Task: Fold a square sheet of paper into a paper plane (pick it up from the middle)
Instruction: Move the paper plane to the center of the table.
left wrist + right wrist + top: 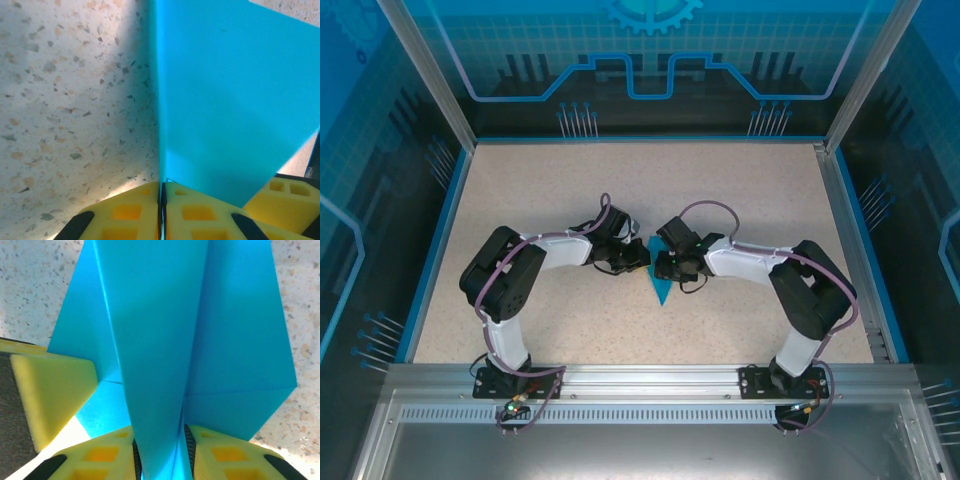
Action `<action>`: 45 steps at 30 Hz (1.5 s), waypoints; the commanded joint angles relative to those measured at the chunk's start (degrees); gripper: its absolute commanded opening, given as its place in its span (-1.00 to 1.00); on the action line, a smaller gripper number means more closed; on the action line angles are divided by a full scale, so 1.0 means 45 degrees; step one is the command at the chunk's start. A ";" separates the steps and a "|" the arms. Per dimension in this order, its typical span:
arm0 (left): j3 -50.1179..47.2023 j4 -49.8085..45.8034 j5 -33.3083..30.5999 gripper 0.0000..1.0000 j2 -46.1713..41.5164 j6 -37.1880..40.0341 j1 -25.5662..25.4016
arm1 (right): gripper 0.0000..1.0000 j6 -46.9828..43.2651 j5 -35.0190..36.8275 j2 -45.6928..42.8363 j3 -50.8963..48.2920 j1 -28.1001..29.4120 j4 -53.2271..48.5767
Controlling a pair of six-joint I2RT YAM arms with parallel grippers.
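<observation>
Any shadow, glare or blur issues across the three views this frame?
Top external: evenly lit and sharp, paper plane small in frame. Left wrist: broad shadow on the table beside the plane, bright patch near the left gripper. Right wrist: shading across the plane's folds, table washed out at lower left.

Paper plane (pixel 165 340) teal-blue — tabletop (pixel 75 100) beige, dark-speckled — jaws yellow, black trim.

You see a smooth, matt teal-blue paper plane (pixel 165 340); matt yellow plastic fingers (pixel 220 205); a speckled stone-look tabletop (pixel 75 100).
</observation>
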 commanded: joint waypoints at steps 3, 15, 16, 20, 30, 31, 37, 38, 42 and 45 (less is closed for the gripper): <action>-0.0363 -0.0700 -0.0587 -0.63 -0.0797 0.0120 0.0372 | -0.47 0.0127 0.0557 0.0372 0.0632 0.0375 -0.0874; -0.0885 -0.2529 -0.3869 -0.14 -0.2900 -0.0268 0.0702 | -0.44 0.0187 0.1480 0.1174 0.1867 0.0823 -0.2242; -0.0939 -0.2656 -0.4150 -0.09 -0.3031 -0.0346 0.0710 | -0.45 0.0203 0.1551 0.1216 0.1935 0.0836 -0.2326; -0.1194 -0.3098 -0.5193 0.18 -0.3480 -0.0643 0.0860 | -0.59 0.0260 0.1697 0.1263 0.2061 0.0867 -0.2523; -0.1517 -0.3463 -0.5931 0.71 -0.3964 -0.0771 0.1130 | -0.66 0.0175 0.1801 0.1923 0.2703 0.1033 -0.2943; -0.1518 -0.3490 -0.5989 0.75 -0.3957 -0.0779 0.1121 | -0.65 0.0177 0.1769 0.2016 0.2756 0.1033 -0.2967; -0.1538 -0.3591 -0.6078 0.86 -0.4085 -0.0699 0.1121 | -0.65 0.0309 0.1759 0.2389 0.2867 0.1037 -0.3056; -0.1536 -0.3608 -0.6087 0.87 -0.4086 -0.0692 0.1137 | -0.64 0.0324 0.1769 0.2433 0.2867 0.1040 -0.3082; -0.1518 -0.3631 -0.6026 0.90 -0.4024 -0.0670 0.1123 | -0.64 0.0422 0.1798 0.2564 0.2867 0.1030 -0.3115; -0.1517 -0.3653 -0.6038 0.92 -0.4013 -0.0671 0.1121 | -0.66 0.0485 0.1836 0.2701 0.2867 0.1056 -0.3154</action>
